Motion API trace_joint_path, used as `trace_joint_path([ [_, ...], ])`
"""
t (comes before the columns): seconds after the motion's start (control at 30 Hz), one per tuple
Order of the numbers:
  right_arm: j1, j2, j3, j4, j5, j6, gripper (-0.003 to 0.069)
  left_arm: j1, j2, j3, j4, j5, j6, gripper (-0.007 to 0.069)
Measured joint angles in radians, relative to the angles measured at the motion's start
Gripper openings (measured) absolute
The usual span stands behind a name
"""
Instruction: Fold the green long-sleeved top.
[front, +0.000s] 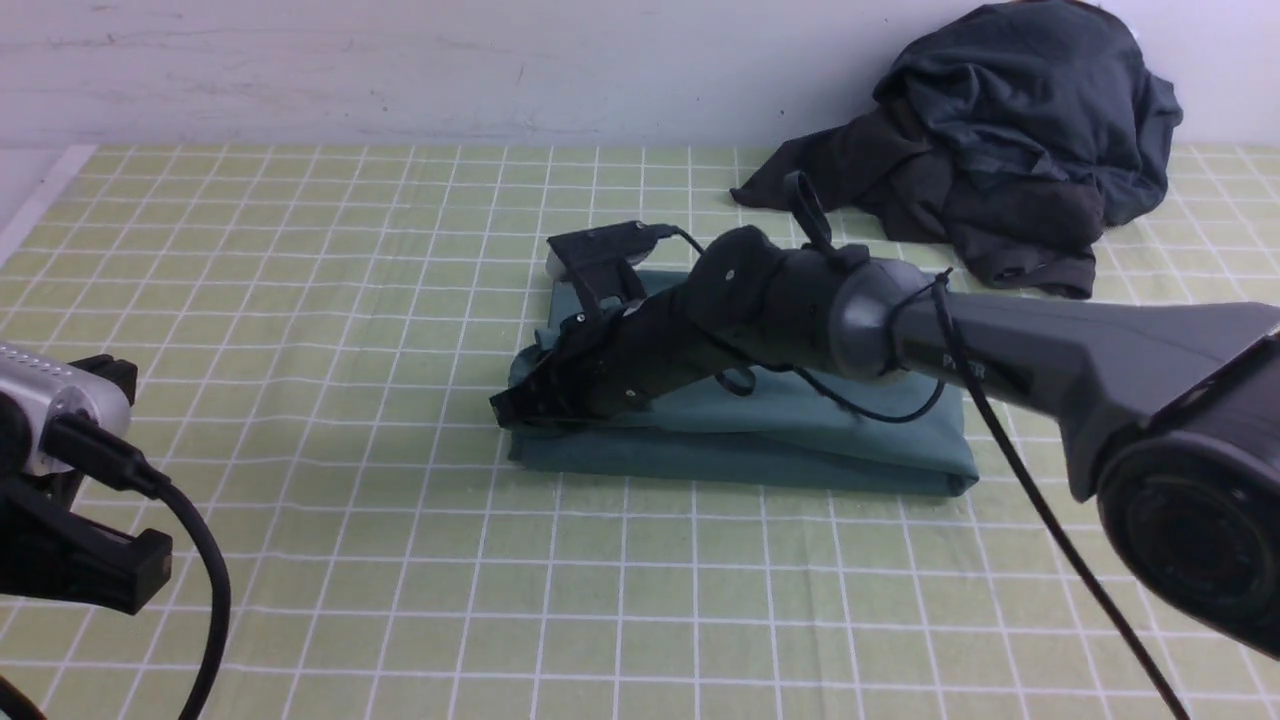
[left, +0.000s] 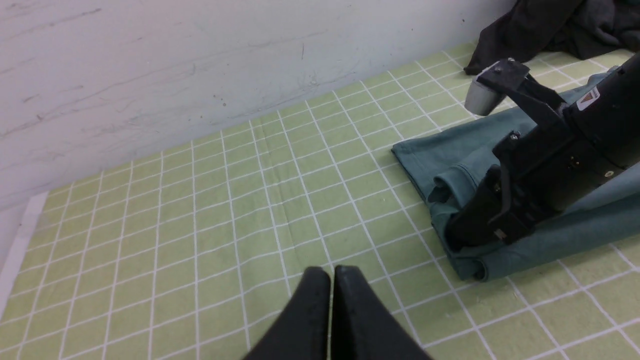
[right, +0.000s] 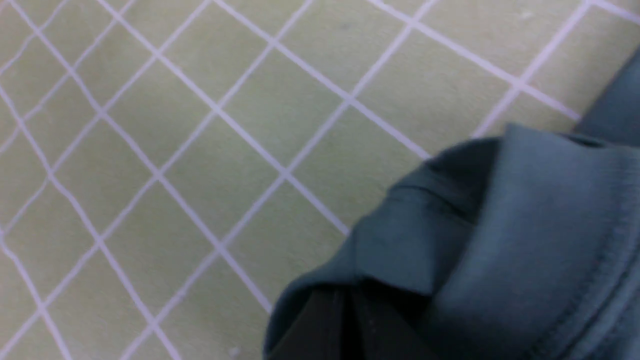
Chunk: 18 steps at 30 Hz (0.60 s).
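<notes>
Our right claw (front: 507, 407) pinches the green top (front: 800, 452) at its left edge; left claw (left: 331, 275) closed, empty. We should lay it flat before releasing.

The table (front: 300, 560) before me carries a yellow-green cover ruled with a white grid, and directly on it lie the green long-sleeved top (front: 800, 445), folded into a flat oblong near the middle, and a crumpled dark grey garment (front: 1010, 150), close behind it at the back right against the wall.
</notes>
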Motion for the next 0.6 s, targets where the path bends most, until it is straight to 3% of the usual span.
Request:
trace_joint_path([
  [0.13,-0.003,-0.042,-0.052,-0.015,0.051,0.031,-0.0008,0.0,0.0,0.0,0.0,0.001,0.0,-0.0003],
  [0.23,-0.027,-0.15,-0.107,-0.115,0.214,0.094,-0.0008,0.0,0.0,0.0,0.0,0.001,0.0,-0.0003],
  [0.37,-0.046,-0.318,-0.144,-0.365,0.461,0.198,-0.0008,0.0,0.0,0.0,0.0,0.001,0.0,-0.0003],
  [0.4,-0.046,-0.338,-0.145,-0.381,0.474,0.198,-0.0008,0.0,0.0,0.0,0.0,0.001,0.0,-0.0003],
  [0.43,-0.047,-0.396,-0.145,-0.492,0.556,0.254,-0.0008,0.0,0.0,0.0,0.0,0.001,0.0,-0.0003],
  [0.6,-0.047,-0.625,-0.095,-0.772,0.64,0.381,-0.0008,0.0,0.0,0.0,0.0,0.001,0.0,-0.0003],
])
